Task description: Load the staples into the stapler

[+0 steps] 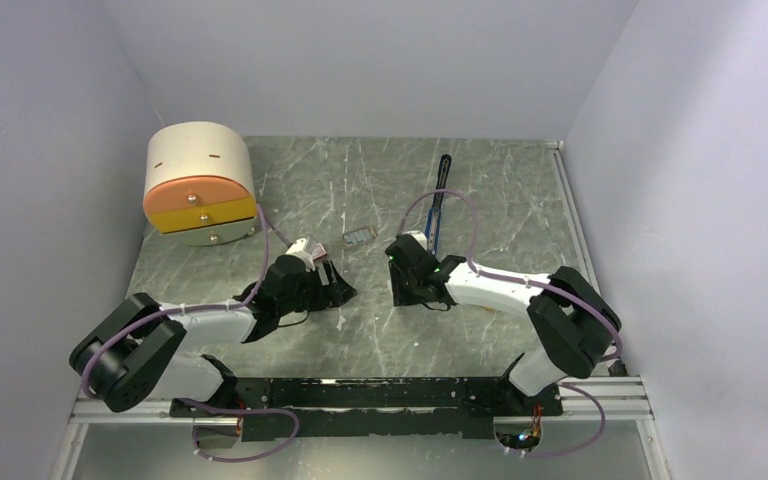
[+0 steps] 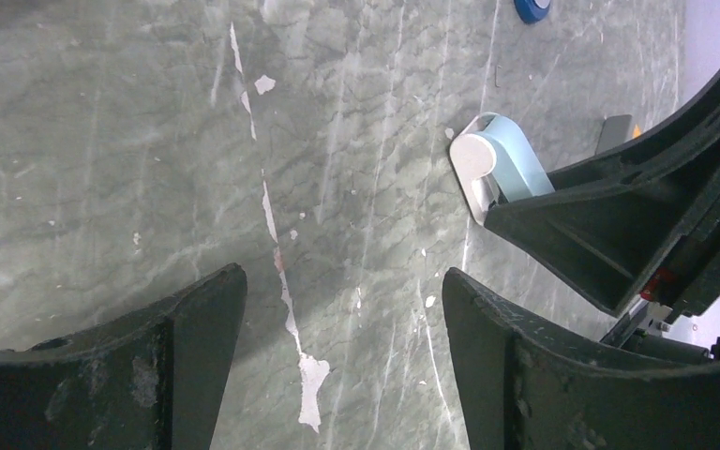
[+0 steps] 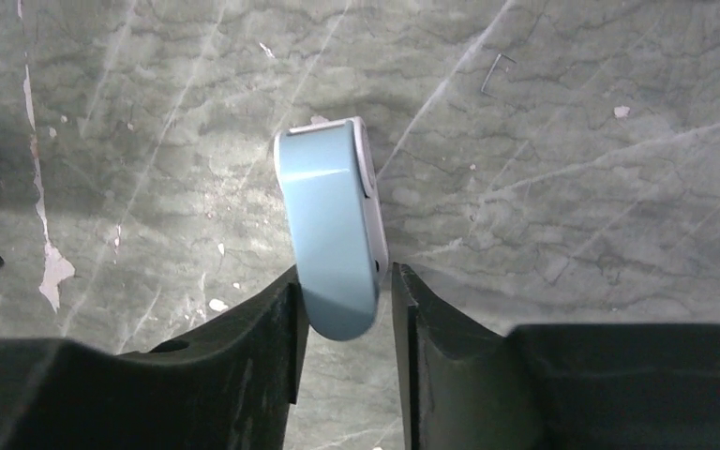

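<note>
The right fingers (image 3: 244,375) stand narrow on either side of a pale-blue piece (image 3: 333,234) at mid-table; whether they truly pinch it I cannot tell. The left fingers (image 2: 187,356) gape wide over the table (image 2: 103,141), probably ready to assist. The staples (image 1: 358,237) lie just beyond both arms, untouched, and the stapler (image 1: 441,200) is the pale-blue piece.

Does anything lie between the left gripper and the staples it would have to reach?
Nothing visible does. In the top view only bare table separates the open left gripper from the staples. The pale-blue piece sits between the fingers of the right gripper, off to the side of that path.
</note>
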Motion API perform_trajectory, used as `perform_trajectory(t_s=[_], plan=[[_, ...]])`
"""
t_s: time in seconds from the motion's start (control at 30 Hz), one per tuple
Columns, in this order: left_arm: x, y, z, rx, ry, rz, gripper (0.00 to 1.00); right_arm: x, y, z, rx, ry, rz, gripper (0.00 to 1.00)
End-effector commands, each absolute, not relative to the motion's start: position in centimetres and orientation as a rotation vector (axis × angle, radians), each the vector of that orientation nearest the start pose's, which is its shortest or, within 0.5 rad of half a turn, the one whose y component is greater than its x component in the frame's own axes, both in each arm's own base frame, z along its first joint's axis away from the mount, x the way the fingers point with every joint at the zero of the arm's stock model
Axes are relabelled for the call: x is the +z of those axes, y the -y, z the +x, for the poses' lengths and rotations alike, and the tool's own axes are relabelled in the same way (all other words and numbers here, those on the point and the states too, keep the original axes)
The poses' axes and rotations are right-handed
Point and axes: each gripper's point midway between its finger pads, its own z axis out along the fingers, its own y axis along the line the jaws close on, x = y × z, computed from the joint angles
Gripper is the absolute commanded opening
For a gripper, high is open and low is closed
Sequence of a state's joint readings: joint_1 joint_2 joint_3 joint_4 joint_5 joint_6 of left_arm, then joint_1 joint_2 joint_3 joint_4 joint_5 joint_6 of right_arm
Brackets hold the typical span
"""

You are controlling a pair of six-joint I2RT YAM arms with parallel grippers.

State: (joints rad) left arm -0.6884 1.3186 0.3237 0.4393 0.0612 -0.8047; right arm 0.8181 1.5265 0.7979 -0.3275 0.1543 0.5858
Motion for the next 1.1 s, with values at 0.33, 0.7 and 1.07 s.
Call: perform_trajectory(t_s=[0.33,0.7,1.07], plan=[[4.4,26.1,22.3,-1.055,-2.255,-0.042,0.81,4.4,-24.9,24.0,0.313,-2.534,-0.264,0.39],[4.4,26.7,22.3,-1.078,-2.264,-0.026,0.80,4.4,-24.5,23.9,0.272,-2.553,-0.249,0.13],[4.0,28.3,21.4,-1.165,-2.271,0.037,0.80,5.4,-26.7,22.5,0.572,-2.538,0.010,0.09]])
